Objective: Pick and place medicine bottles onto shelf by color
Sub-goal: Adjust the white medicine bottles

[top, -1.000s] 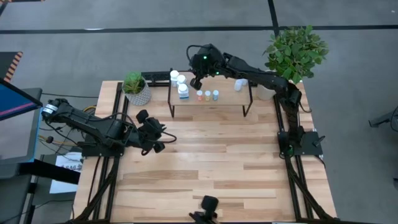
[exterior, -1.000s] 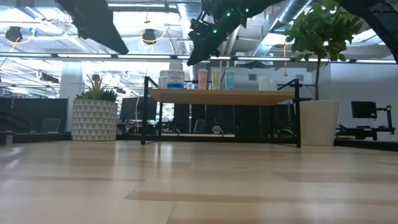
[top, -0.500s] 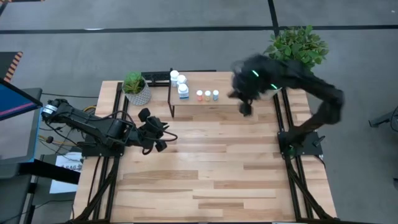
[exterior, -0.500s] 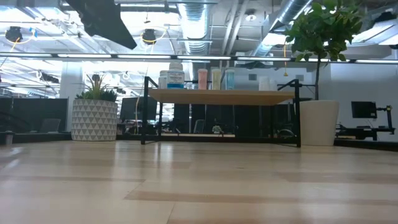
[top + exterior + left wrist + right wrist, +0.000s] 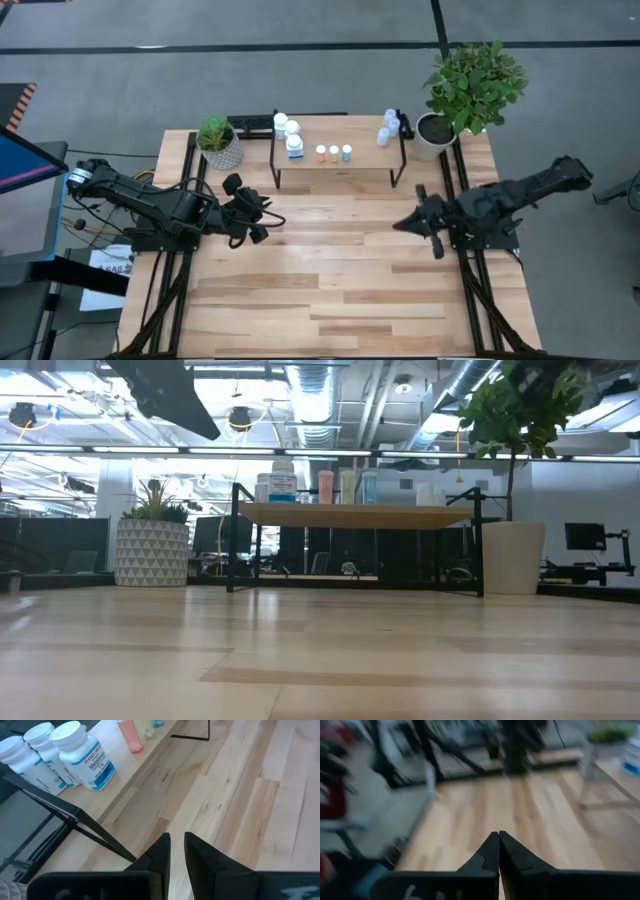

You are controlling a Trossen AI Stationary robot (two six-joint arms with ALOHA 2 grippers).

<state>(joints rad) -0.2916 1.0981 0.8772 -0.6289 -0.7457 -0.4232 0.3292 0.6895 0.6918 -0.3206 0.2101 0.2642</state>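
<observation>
The shelf [image 5: 340, 158] is set at the table's [image 5: 330, 290] 12 o'clock edge. Medicine bottles [image 5: 290, 135] are grouped at the shelf's 9 o'clock end, others [image 5: 387, 128] at its 3 o'clock end.
</observation>
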